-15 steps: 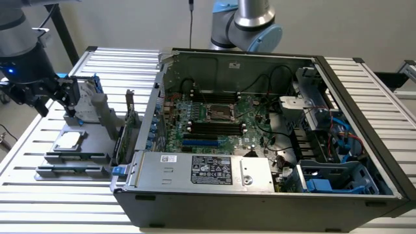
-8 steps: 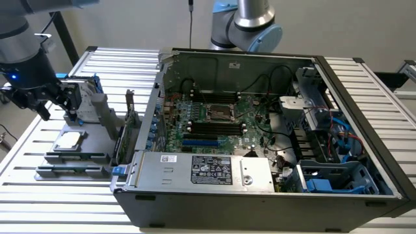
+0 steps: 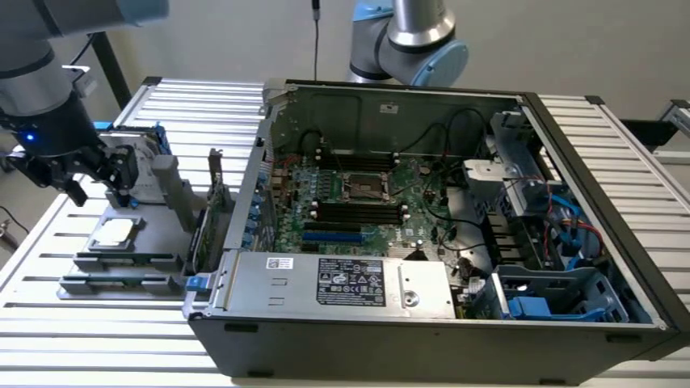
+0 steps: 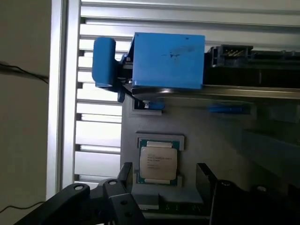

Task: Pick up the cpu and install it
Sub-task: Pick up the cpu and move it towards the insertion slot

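Grey tray point(image 3: 157, 242) on the slatted surface point(image 3: 108, 339): cpu point(image 3: 113, 233) seated flat in a square recess, with two long grey sticks point(image 3: 121, 283) in slots beside it. Open computer case point(image 3: 431, 343) just beside the tray: motherboard point(image 3: 367, 202) and power supply point(image 3: 334, 283) inside. The cpu is small and square, with a silvery printed top and a green rim. Gripper point(image 3: 99, 194) hangs above the cpu, jaws fully spread and holding nothing, both fingers still higher than it without touching.
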Controlling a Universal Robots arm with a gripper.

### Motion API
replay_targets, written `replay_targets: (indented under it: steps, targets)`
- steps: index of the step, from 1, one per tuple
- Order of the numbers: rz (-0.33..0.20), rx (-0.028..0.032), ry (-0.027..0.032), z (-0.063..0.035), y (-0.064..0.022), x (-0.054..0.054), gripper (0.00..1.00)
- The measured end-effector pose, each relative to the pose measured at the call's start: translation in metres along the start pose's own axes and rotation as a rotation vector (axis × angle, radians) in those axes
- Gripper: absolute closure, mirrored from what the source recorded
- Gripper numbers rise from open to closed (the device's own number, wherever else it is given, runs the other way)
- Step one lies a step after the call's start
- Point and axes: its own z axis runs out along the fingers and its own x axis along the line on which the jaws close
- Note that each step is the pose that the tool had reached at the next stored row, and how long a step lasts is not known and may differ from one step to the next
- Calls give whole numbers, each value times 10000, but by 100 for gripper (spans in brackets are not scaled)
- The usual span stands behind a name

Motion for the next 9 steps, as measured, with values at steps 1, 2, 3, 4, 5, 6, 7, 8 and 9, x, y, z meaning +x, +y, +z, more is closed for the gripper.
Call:
replay_targets:
  steps: [1,2,3,4,5,6,7,8,9]
  targets:
    - [2,-1,11,18,-1,1,35]
    - [2,-1,24,36,-3,0,35]
    - [2,-2,34,54,-5,0,35]
    - [2,-2,44,72,-8,0,35]
    - [2,-3,54,90,-10,-1,35]
    - [3,-3,61,108,-12,-1,35]
    - [3,-3,64,127,-13,-2,35]
    - [3,-3,66,145,-15,-2,35]
    - [3,-3,67,162,-17,-3,35]
